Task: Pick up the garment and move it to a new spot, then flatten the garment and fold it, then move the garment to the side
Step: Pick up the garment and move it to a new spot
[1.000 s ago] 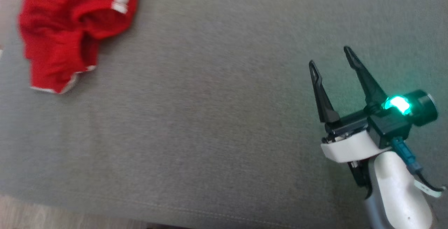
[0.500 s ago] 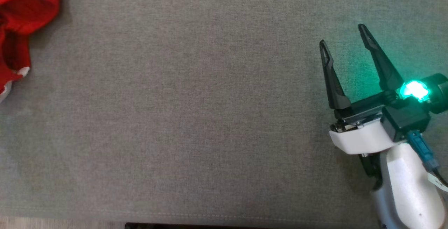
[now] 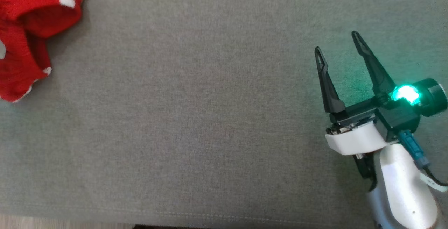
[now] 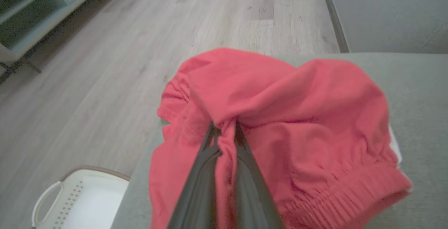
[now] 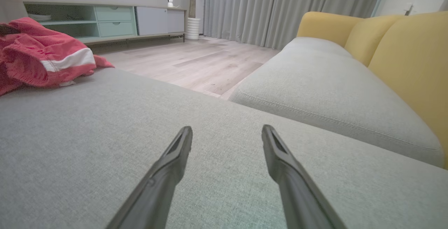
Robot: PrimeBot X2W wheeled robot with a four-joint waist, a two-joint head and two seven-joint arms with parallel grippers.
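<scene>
The garment (image 3: 28,29) is red with white trim and lies bunched at the far left of the grey cushion (image 3: 196,117). In the left wrist view my left gripper (image 4: 224,131) is shut on a pinched fold of the garment (image 4: 280,124), red cloth showing between the dark fingers. My right gripper (image 3: 336,45) hovers over the cushion's right side, open, nothing between its fingers. From the right wrist the garment (image 5: 38,61) appears at the far left, well away from the open right gripper (image 5: 227,134).
A white perforated basket (image 4: 80,201) stands on the wooden floor (image 4: 140,47) beside the cushion's edge. A second grey seat (image 5: 325,92) with yellow backrests (image 5: 402,57) lies ahead of the right gripper. A low cabinet (image 5: 105,22) stands by the wall.
The head camera has swung, shifting the whole picture sideways. The left gripper has closed on the garment. My right gripper stays open.
</scene>
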